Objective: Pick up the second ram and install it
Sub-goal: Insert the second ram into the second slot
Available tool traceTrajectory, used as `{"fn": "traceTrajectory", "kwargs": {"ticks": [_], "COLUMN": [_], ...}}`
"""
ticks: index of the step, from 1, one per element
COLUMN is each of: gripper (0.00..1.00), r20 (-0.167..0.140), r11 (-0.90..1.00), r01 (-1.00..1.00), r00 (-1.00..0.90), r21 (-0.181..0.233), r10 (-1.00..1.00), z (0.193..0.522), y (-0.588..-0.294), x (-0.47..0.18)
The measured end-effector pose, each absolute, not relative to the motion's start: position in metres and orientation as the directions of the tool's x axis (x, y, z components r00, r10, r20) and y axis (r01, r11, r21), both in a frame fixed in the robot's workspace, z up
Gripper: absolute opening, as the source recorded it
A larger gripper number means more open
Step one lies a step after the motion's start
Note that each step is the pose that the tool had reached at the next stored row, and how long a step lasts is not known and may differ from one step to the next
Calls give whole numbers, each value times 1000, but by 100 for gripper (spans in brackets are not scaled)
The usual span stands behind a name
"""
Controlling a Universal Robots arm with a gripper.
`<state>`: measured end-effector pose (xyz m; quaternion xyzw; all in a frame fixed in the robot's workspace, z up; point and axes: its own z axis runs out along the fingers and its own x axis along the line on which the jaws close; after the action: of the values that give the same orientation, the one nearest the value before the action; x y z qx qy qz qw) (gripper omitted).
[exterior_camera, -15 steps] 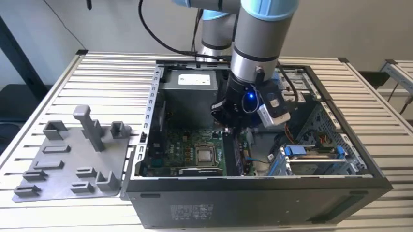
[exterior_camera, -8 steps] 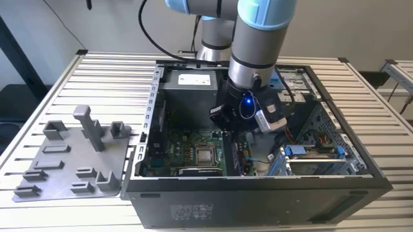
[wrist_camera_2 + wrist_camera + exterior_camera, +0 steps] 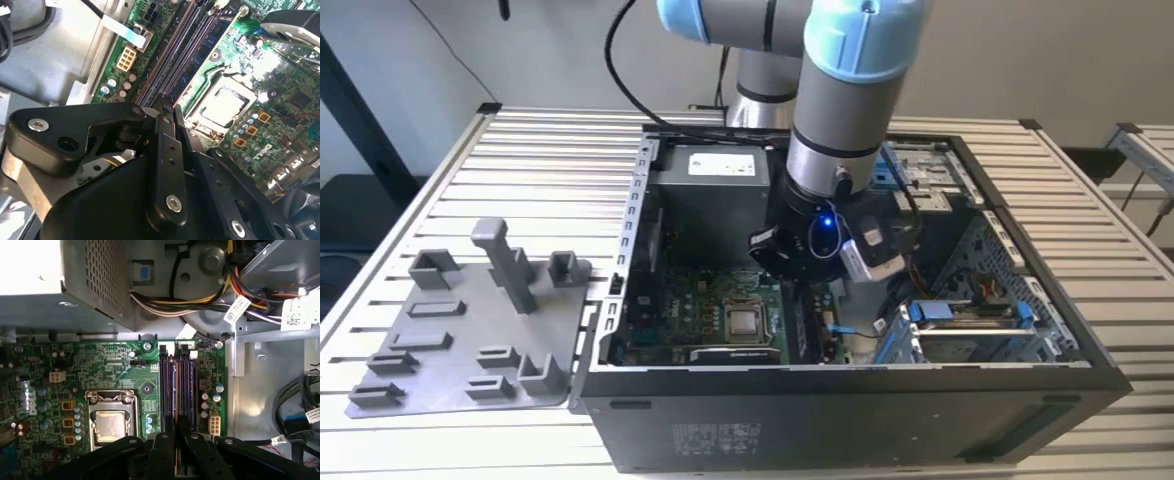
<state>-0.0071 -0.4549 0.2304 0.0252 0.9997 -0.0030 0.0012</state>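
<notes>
**Claw down over the memory slots, stick in its grip**

I have the black two-fingered claw (image 3: 176,434) lowered inside the open black metal computer case (image 3: 854,420), directly above the long dark memory slots (image 3: 186,390) of the green circuit board (image 3: 125,375). In both wrist views its fingers (image 3: 170,150) are drawn together with only a sliver between them. In the first wrist view a slim strip runs out from that sliver along the slots. I take it to be the second ram (image 3: 176,400), a thin dark memory stick seen edge-on, so I judge the claw to be clamped on it.

The stick is gripped by its flat faces so that its long edge lines up with the slots just below the claw. That is the only way it can drop into a channel this narrow. I cannot tell whether its lower edge has entered a slot or hangs just above one.

The square silver processor socket (image 3: 111,422) lies near the claw, to one side of it on the board. The perforated grey metal power supply box (image 3: 90,285) sits well beyond the far end of the slots. The grey plastic tray with upright blocks (image 3: 467,330) rests outside the case, well apart from the claw.
</notes>
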Motion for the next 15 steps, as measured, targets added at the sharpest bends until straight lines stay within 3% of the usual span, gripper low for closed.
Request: {"fn": "traceTrajectory", "kwargs": {"ticks": [15], "gripper": [14], "r20": [-3], "r11": [998], "r01": [60], "r00": [-998], "r21": [-6], "r10": [60], "z": [221], "y": [-455], "x": [-9]}}
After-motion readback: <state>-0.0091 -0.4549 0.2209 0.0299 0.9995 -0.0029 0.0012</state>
